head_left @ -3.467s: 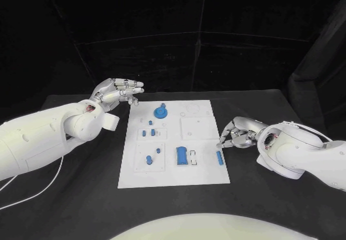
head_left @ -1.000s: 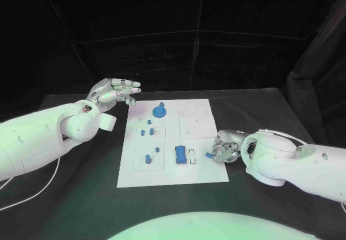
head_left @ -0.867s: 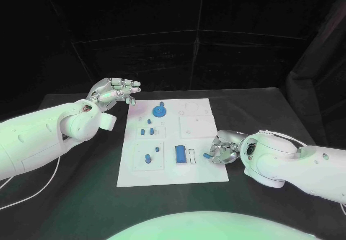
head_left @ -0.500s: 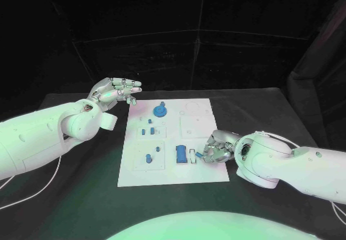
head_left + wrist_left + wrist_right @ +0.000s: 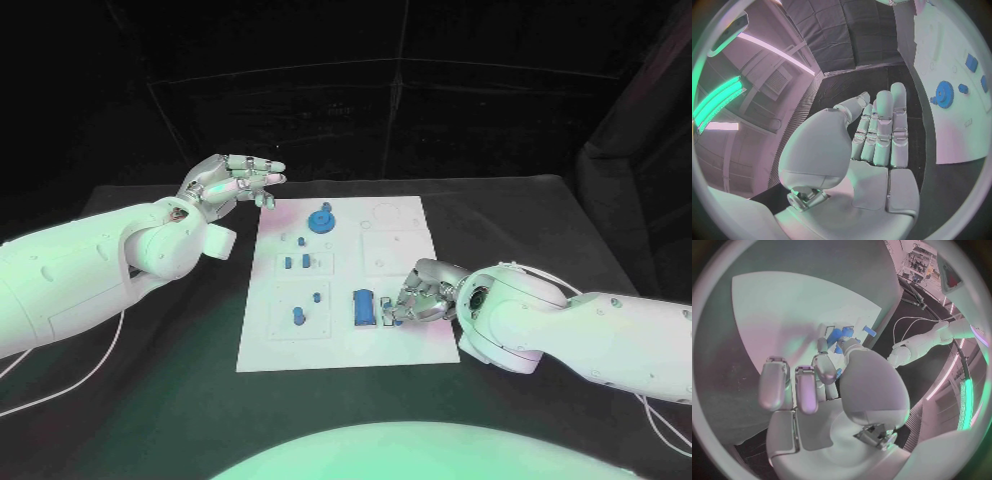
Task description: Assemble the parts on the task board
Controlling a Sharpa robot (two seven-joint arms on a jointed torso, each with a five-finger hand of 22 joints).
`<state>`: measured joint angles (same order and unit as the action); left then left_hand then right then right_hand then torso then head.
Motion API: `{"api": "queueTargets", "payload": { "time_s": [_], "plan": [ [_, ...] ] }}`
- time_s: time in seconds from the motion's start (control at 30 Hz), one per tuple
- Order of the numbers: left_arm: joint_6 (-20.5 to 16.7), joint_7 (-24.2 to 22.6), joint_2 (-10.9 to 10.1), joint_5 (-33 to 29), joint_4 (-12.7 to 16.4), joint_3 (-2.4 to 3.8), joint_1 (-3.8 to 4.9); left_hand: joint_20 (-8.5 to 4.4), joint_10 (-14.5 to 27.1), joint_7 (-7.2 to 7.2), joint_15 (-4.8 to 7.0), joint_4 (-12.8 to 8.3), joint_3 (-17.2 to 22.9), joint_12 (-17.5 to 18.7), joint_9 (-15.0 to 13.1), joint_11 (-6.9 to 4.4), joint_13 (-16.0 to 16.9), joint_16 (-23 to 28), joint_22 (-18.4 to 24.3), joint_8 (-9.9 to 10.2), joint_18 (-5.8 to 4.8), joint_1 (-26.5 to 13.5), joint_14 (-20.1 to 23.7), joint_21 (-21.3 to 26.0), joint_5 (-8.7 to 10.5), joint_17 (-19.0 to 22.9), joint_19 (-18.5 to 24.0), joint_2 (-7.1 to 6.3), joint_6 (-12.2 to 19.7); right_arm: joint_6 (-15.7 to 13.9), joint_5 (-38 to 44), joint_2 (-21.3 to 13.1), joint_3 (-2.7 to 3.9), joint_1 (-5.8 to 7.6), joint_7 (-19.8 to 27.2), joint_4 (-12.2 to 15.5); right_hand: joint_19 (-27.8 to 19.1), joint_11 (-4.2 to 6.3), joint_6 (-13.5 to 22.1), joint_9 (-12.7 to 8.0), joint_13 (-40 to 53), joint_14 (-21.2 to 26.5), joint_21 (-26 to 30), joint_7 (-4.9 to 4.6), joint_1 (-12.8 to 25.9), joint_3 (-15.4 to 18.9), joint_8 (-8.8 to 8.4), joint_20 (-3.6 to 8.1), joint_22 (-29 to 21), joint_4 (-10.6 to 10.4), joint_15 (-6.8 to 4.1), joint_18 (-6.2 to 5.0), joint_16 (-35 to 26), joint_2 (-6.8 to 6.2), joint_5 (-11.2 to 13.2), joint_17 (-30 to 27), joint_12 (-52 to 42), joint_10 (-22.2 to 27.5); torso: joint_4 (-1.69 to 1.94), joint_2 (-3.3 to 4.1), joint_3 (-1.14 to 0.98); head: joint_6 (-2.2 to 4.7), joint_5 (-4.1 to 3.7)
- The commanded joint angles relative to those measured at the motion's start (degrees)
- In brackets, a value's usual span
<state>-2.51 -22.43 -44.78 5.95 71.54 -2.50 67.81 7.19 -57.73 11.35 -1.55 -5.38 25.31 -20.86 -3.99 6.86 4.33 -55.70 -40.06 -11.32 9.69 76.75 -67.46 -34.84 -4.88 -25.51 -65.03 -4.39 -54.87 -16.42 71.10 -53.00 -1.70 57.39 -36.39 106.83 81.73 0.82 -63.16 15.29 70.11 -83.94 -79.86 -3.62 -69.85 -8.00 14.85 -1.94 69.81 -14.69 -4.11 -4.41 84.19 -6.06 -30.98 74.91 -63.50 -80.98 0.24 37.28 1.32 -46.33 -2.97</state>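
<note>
The white task board (image 5: pixel 411 345) lies in the middle of the black table. A blue gear (image 5: pixel 320 222) stands at its far end, small blue pegs (image 5: pixel 306 263) sit in its left column, and a larger blue block (image 5: pixel 364 307) sits near its front. My right hand (image 5: pixel 418 300) hovers low over the board's near right part, just right of the block, pinching a small blue part (image 5: pixel 837 373) between thumb and finger. My left hand (image 5: pixel 231 182) is raised beyond the board's far left corner, fingers stretched out, holding nothing. The left wrist view shows the gear (image 5: pixel 944 94) past my left hand's fingers (image 5: pixel 882 125).
White cables (image 5: pixel 58 385) trail over the table at the near left. Black curtains close off the back and the right side. In the right wrist view the board (image 5: pixel 786 310) spreads under the right hand, with the blue block (image 5: pixel 834 335) just past the thumb.
My right hand took the long blue part from the board's right edge and carried it left toward the blue block. My left hand has barely moved.
</note>
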Motion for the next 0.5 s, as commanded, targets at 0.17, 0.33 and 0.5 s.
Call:
{"api": "queueTargets", "payload": {
  "time_s": [0.17,0.33,0.5],
  "plan": [
    [0.63,-0.14,0.03,-0.21,0.11,0.04,0.08,-0.07,0.29,-0.11,-0.02,-0.34,0.03,-0.29,0.03,-0.03,-0.05,-0.15,-0.02,-0.29,0.82,0.48,0.41,0.03,-0.24,0.11,0.24,0.08,0.37,-0.14,-1.01,0.83,0.01,0.07,-0.36,-0.81,0.27,0.15,-0.58,0.28,0.23,-4.41,-0.41,0.16,0.4,0.62,0.46,0.21,0.1,-0.06,-0.55,0.41,0.32,0.23,-0.34,6.56,-0.39,-0.54,-0.1,0.02,-0.03,-0.14,0.12],
    [0.64,-0.11,0.04,-0.21,0.11,0.04,0.08,-0.07,0.29,-0.11,-0.02,-0.34,0.03,-0.29,0.03,-0.03,-0.05,-0.15,-0.02,-0.29,0.82,0.48,0.41,0.03,-0.24,0.11,0.24,0.08,0.37,-0.02,-0.34,1.58,0.01,0.07,-0.58,-1.2,0.27,0.25,-0.71,0.4,0.25,-4.4,-0.41,0.28,0.2,0.71,0.53,0.28,0.09,0.08,-0.63,0.41,0.29,0.41,-0.42,6.51,-0.38,-0.57,-0.11,-0.03,-0.01,-0.09,-0.01],
    [0.69,-0.05,0.03,-0.21,0.14,0.04,0.08,-0.07,0.29,-0.11,-0.02,-0.34,0.03,-0.29,0.03,-0.03,-0.05,-0.15,-0.02,-0.29,0.82,0.48,0.41,0.03,-0.24,0.11,0.24,0.08,0.37,0.41,0.13,2.11,0.01,0.08,-0.75,-1.65,0.28,0.41,-0.77,0.61,0.38,-4.4,-0.42,0.44,-0.55,0.82,0.59,0.42,0.12,0.62,-0.78,0.41,0.32,0.61,-0.53,6.56,-0.46,-0.65,-0.02,-0.02,0.0,-0.05,-0.07]
  ]
}}
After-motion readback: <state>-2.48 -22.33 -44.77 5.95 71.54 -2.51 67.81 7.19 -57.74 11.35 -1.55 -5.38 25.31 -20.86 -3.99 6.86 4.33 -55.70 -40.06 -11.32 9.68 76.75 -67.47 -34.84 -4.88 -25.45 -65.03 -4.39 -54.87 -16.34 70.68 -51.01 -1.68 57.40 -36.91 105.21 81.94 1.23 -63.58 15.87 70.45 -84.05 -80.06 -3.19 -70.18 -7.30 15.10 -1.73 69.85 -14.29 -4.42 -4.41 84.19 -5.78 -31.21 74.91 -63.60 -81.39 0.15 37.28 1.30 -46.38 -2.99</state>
